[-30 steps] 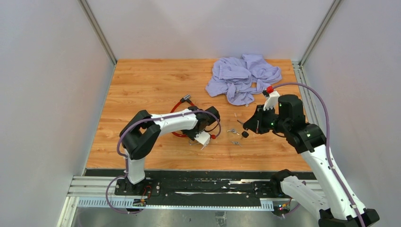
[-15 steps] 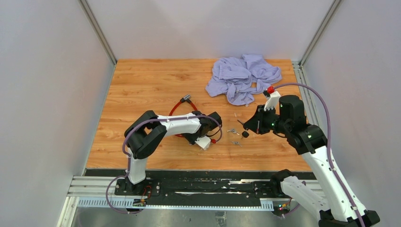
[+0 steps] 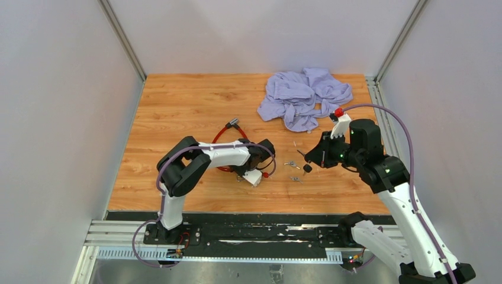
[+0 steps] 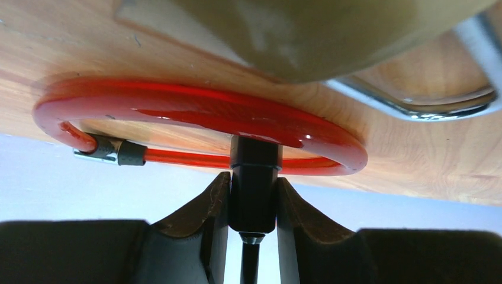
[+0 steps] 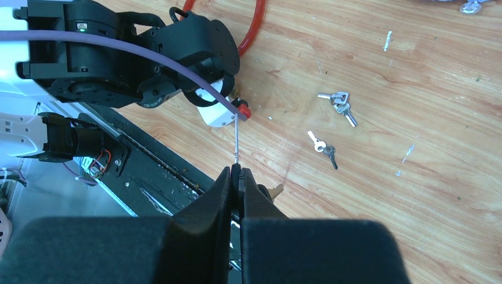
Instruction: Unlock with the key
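A red cable lock (image 3: 220,135) lies coiled on the wooden table, its metal end (image 3: 234,123) pointing away from me. In the left wrist view the red loop (image 4: 195,112) curves just ahead of my left gripper (image 4: 253,177), which is shut on the lock's black barrel (image 4: 253,165). In the top view that gripper (image 3: 243,171) sits low at the loop's near side. My right gripper (image 5: 237,170) is shut on a key, whose thin blade (image 5: 236,142) points toward the left arm. A brass key (image 5: 276,190) dangles beside the fingers. From above, the right gripper (image 3: 308,158) hovers right of the lock.
Two loose sets of keys (image 5: 337,103) (image 5: 322,148) lie on the wood between the arms. A crumpled purple cloth (image 3: 305,97) sits at the back right. The black rail (image 3: 237,232) runs along the near edge, and walls close in both sides.
My left gripper closed on the lock's barrel, and its arm shifted slightly right. The right arm and its key have stayed still.
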Robot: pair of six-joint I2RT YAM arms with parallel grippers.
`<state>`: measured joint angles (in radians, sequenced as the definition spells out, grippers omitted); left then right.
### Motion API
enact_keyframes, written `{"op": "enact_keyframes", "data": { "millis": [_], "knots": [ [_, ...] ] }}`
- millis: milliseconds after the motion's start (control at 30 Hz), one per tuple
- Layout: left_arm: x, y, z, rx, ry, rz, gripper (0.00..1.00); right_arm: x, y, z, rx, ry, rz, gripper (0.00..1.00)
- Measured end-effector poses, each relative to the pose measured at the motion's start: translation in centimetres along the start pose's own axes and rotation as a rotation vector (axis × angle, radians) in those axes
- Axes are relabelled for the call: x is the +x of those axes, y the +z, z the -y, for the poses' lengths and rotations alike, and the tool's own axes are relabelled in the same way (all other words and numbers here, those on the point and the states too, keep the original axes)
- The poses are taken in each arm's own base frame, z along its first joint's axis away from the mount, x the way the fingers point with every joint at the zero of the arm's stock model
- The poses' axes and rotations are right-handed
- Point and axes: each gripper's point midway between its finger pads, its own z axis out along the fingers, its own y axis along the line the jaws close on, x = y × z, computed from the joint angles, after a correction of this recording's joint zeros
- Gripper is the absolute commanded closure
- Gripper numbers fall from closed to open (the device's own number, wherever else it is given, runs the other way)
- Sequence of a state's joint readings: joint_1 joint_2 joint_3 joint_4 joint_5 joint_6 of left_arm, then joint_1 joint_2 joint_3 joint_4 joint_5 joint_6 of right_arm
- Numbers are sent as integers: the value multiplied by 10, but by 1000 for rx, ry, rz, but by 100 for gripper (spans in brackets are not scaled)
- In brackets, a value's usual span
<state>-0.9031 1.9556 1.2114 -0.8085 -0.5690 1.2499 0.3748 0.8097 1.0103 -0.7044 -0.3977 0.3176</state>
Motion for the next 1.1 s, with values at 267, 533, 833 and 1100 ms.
{"op": "enact_keyframes", "data": {
  "millis": [267, 533, 833, 1100],
  "knots": [
    [0, -6, -1, 16, -63, 94, 100, 0, 0, 0, 1, 0, -3, 99],
    [32, -61, -39, -9, -409, 436, 100, -5, -2, -2, -1, -5, 4, 99],
    [86, -182, -16, -134, -656, 955, 100, -22, 4, -13, -46, -6, -11, 99],
    [44, -297, 56, -184, -456, 1445, 100, -23, 1, -76, -257, -176, -16, 99]
  ]
}}
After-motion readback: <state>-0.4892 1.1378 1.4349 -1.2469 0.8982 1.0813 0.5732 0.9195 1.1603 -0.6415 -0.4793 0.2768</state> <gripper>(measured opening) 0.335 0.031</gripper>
